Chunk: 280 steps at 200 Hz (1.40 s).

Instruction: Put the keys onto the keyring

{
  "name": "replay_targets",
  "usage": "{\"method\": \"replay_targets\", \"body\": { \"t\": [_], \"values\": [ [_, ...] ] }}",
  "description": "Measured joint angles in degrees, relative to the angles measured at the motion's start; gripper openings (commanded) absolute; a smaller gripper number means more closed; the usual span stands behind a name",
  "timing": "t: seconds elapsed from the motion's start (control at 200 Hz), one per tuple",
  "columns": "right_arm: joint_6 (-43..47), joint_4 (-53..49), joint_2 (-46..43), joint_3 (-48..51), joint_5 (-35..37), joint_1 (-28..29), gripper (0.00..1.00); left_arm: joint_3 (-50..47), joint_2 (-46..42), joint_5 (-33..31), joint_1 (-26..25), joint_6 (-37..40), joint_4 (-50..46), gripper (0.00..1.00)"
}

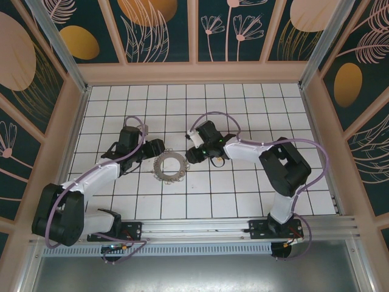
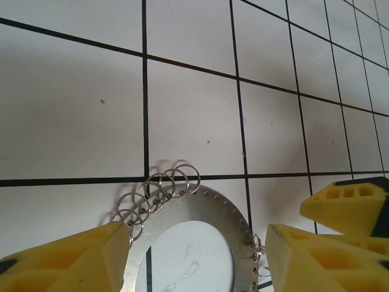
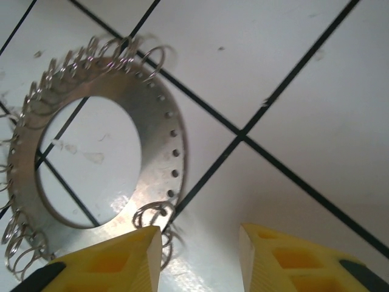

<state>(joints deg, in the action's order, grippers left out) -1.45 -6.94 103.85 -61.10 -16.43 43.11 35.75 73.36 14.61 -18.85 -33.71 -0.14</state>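
Note:
The keyring, a grey metal ring with many small wire loops along its rim, lies flat on the white tiled floor between the two arms. In the left wrist view the keyring lies between my left gripper's yellow fingers, which stand wide at its two sides; a narrow gap shows at the right finger. My left gripper is at the ring's upper left. My right gripper is at its upper right. Its jaws are apart over bare tile, beside the keyring. The keys are out of view.
Small wire loops fan out from the keyring's rim, and some lie against my right gripper's left finger. A yellow finger of the other arm shows at the right. Wooden walls enclose the tiled floor.

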Motion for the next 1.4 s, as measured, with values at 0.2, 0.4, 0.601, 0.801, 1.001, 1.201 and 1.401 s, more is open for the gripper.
{"method": "replay_targets", "body": {
  "t": [0.2, 0.4, 0.601, 0.801, 1.001, 1.201, 1.401],
  "values": [
    [0.8, -0.1, 1.7, -0.3, -3.5, 0.7, 0.33, -1.2, -0.3, 0.4, 0.0, 0.0, 0.1, 0.6],
    [1.5, -0.2, 2.7, -0.9, -4.7, 1.8, 0.26, -1.8, -1.0, 0.5, 0.0, 0.0, 0.1, 0.6],
    [1.7, -0.5, 4.0, -1.6, -4.4, 2.3, 0.17, -1.9, -1.2, 0.7, 0.0, 0.0, 0.1, 0.6],
    [2.6, -1.3, 4.1, -1.6, -2.5, 2.4, 0.05, -1.9, -1.9, 0.9, 0.0, 0.0, 0.2, 0.6],
    [2.4, -1.0, 3.3, -0.7, -0.9, 2.4, 0.0, -1.9, -1.9, 1.5, 0.0, 0.0, 0.2, 0.59],
    [1.9, -1.0, 0.3, 2.8, 0.4, 2.5, 0.0, -1.9, -1.9, 1.7, 0.0, 0.2, 0.2, 0.58],
    [0.5, -0.3, -3.6, 7.4, 0.9, 3.5, 0.07, -2.7, -1.8, 2.1, 0.0, 0.9, 0.1, 0.58]
  ]
}}
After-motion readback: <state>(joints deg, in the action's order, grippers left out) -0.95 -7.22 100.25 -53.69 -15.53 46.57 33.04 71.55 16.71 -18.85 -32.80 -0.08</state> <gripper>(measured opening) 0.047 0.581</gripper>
